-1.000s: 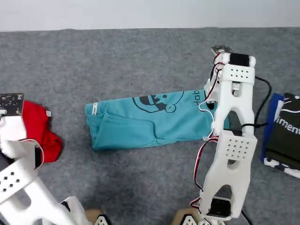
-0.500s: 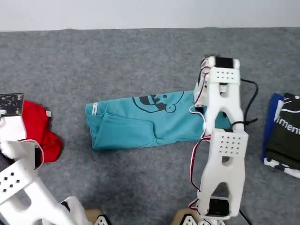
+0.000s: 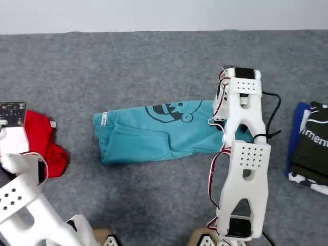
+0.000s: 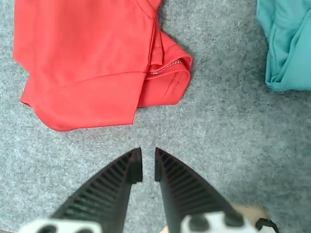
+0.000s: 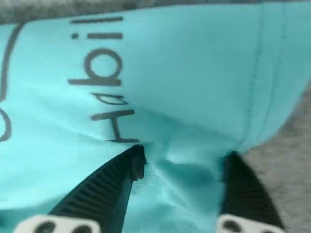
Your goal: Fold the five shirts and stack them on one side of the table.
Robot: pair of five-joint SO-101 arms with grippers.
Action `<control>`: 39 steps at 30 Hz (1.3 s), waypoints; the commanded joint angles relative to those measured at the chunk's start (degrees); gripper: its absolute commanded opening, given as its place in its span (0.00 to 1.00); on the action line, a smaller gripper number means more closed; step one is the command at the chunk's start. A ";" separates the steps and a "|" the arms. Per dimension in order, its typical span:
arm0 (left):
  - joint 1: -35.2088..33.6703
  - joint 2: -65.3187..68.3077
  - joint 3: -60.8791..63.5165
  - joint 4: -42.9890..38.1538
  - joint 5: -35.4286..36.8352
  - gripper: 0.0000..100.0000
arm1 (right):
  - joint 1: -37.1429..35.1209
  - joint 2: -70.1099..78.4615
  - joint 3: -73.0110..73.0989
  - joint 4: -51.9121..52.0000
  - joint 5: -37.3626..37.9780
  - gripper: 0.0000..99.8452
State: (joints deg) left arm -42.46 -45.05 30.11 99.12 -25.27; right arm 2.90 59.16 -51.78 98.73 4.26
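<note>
From up high the teal shirt (image 3: 154, 134) lies roughly folded mid-table on the grey mat (image 3: 154, 66), with the right arm (image 3: 243, 154) over its right end, a red shirt (image 3: 48, 146) at the left edge and a folded dark shirt (image 3: 312, 143) at the right. Left wrist: the left gripper (image 4: 144, 167) is pretty much closed on nothing, hovering above bare mat near the red shirt. Right wrist: the right gripper (image 5: 182, 162) is spread wide, teal fabric bunched between its fingers
</note>
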 commanded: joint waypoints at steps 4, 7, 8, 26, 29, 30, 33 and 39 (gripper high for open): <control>0.35 -0.79 -0.04 1.32 -0.18 0.05 | 1.19 -1.63 0.44 0.66 5.10 0.01; 0.35 -0.79 -0.04 1.32 -0.18 0.05 | 1.71 -4.44 0.44 2.15 5.63 0.01; 0.35 -0.79 -0.04 1.32 -0.18 0.05 | 1.36 -5.58 0.44 2.86 6.95 0.01; 0.35 -1.23 0.04 1.23 -0.09 0.05 | -26.95 -19.47 0.79 4.09 10.55 0.01; 0.35 -1.23 0.04 1.23 0.00 0.05 | -31.25 -18.68 0.79 3.74 10.64 0.01; 0.35 -1.23 0.04 1.23 0.00 0.05 | -32.48 -18.15 0.53 3.65 10.64 0.01; 0.35 -1.23 0.04 1.23 0.00 0.05 | -35.82 -16.57 0.53 2.15 10.73 0.01; 0.35 -1.23 0.13 1.23 0.00 0.05 | -41.10 -12.88 0.53 -1.54 10.81 0.01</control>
State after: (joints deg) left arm -42.46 -45.05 30.11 99.12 -25.27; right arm -35.78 46.59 -50.64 98.73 14.37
